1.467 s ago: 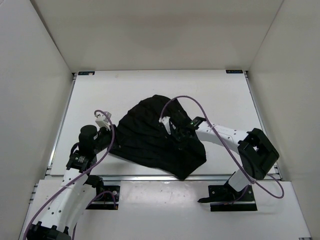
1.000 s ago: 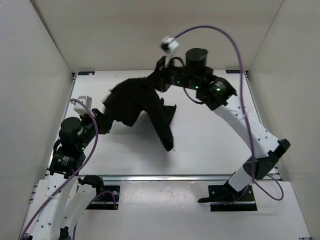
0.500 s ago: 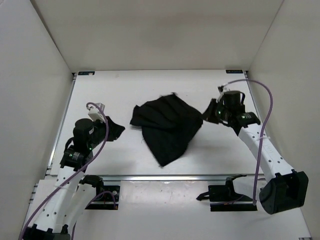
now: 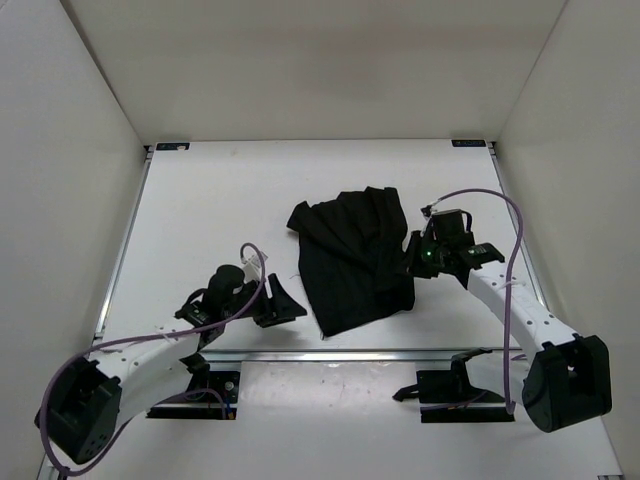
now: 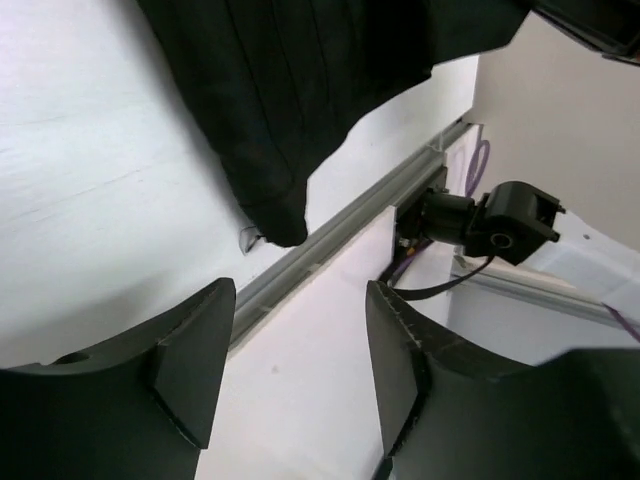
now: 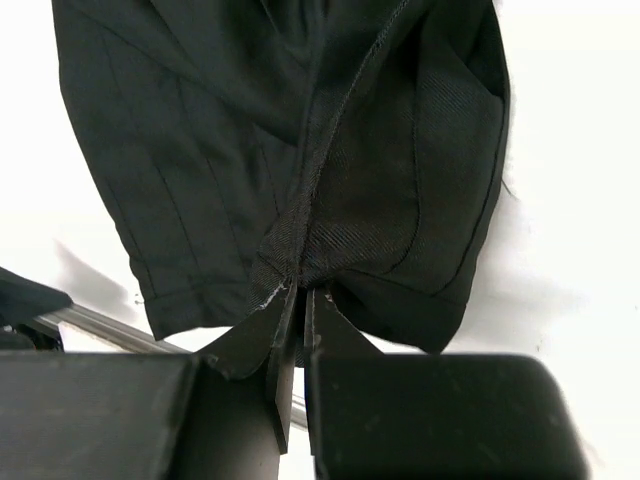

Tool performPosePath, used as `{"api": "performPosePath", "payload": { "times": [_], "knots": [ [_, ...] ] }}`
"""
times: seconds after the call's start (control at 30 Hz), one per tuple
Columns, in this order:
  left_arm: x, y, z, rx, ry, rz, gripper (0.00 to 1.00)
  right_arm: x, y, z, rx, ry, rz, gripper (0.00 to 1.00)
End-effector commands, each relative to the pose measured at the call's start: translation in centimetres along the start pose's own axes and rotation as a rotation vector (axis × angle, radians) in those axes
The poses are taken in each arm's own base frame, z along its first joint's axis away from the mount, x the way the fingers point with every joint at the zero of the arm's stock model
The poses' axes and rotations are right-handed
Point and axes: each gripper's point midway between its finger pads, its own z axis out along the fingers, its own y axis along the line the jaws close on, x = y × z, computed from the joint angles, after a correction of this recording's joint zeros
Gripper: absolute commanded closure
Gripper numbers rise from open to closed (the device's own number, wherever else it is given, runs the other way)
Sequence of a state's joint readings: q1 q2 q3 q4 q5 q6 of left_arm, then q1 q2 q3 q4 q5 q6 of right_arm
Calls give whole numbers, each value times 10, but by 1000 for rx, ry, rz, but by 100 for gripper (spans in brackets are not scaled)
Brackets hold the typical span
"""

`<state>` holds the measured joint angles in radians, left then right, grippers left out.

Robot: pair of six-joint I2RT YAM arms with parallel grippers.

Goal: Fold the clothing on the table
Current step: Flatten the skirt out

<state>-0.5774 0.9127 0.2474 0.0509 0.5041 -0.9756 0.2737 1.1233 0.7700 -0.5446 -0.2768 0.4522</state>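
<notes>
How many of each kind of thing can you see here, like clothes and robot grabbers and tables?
Black garment: 1
Grippers: 2, the left gripper and the right gripper
White table: 1
Total: 4

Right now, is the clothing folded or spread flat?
Loosely doubled over, not neat: clothing layers overlap unevenly; right gripper pinches its edge.

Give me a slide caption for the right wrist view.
Right pincer shut on a bunched seam of the black clothing, which lies on the white table.
</notes>
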Motion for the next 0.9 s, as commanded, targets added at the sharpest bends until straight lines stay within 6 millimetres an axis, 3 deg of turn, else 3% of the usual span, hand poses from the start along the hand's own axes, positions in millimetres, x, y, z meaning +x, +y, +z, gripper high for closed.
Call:
{"api": "performPosePath", "payload": {
  "times": [0.0,0.17,0.27,0.53,0.6,0.63,0.7,0.77,0.8,0.87],
  "knots": [
    [-10,-29,14,60,-11,-32,32,-10,5,7,-31,-47,-24,100],
    [2,-35,46,-13,106,16,34,-8,9,12,-62,-47,-24,100],
    [8,-18,66,-82,155,-11,36,-7,12,12,-73,-50,-36,100],
    [21,1,86,-214,251,15,37,-11,12,8,-95,-83,-46,100],
    [20,-3,93,-216,258,37,40,-12,13,7,-103,-92,-56,100],
    [26,5,93,-244,288,33,45,-11,12,8,-103,-90,-51,100],
    [32,1,98,-251,322,44,54,-10,12,9,-109,-93,-49,100],
    [36,3,101,-248,345,54,75,-10,11,8,-109,-99,-52,100],
    [37,6,100,-255,348,53,95,-7,10,8,-117,-93,-51,100],
    [31,3,99,-245,326,61,100,-12,12,3,-130,-109,-64,100]
  ]
}}
